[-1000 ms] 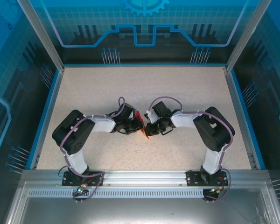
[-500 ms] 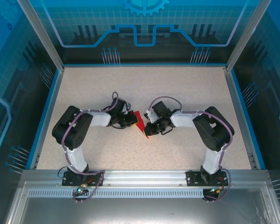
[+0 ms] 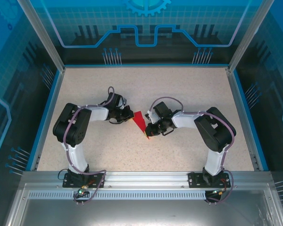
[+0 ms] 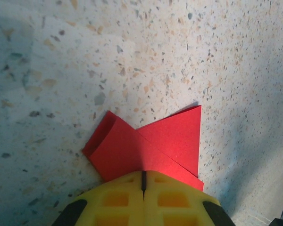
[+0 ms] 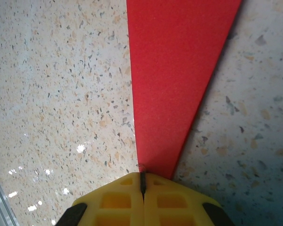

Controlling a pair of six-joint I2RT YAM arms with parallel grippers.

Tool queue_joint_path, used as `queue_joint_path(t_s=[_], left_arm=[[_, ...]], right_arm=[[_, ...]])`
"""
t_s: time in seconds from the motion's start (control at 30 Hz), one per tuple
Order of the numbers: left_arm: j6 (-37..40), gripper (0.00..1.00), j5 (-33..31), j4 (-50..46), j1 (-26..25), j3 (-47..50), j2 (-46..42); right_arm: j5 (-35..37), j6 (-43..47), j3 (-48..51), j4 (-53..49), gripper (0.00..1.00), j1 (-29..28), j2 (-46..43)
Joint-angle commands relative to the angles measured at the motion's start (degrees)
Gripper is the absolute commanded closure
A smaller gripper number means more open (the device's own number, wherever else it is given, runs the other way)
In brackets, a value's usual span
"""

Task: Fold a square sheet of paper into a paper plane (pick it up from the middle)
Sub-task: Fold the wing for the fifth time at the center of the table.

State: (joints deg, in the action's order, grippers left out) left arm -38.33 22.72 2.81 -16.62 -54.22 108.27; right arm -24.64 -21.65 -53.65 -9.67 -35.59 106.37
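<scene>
The red paper plane (image 3: 140,121) lies flat, a narrow dart with flaps overlapping at its tail. The left gripper (image 4: 143,176) slides shut along the paper to the tail, the right gripper (image 5: 142,179) clamps the nose tip.

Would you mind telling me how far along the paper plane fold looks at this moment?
Done: the red paper is already folded into a narrow pointed wedge with layered flaps. In hand: the left gripper is shut at its wide end, the right gripper shut at its tip. Remaining: no spread wings visible yet, so final folds probably remain.
</scene>
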Motion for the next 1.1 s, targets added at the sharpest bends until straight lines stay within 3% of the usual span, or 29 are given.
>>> queue_joint_path(t_s=[0.0, 0.27, 0.4, 0.67, 0.83, 1.07], left_arm=[[2.26, 0.99, -10.69, -2.02, 5.55, -0.52, 2.42], [3.21, 0.98, -10.33, -3.77, 7.31, -3.95, 0.98], [-0.14, 0.98, -6.78, -0.85, 6.52, -2.17, -3.72], [-6.51, 0.98, -7.04, 5.73, -1.85, 7.62, -14.64], [-10.83, 0.98, -8.02, 11.94, -8.63, 11.42, -12.14], [-12.11, 0.99, -9.79, 15.28, -9.99, 13.31, -7.73]], right_arm=[[10.04, -0.03, 4.4, -13.18, 1.0, -0.05, 5.9], [8.96, -0.3, 3.99, -12.58, 1.0, 0.0, 6.3], [7.45, -1.14, 3.57, -11.71, 1.0, -0.35, 6.39], [5.72, -2.68, 1.2, -10.74, 1.0, -1.36, 6.27], [5.73, -2.7, 0.61, -11.11, 1.0, -1.41, 6.41], [5.76, -2.69, 0.83, -11.18, 1.0, -1.48, 5.55]])
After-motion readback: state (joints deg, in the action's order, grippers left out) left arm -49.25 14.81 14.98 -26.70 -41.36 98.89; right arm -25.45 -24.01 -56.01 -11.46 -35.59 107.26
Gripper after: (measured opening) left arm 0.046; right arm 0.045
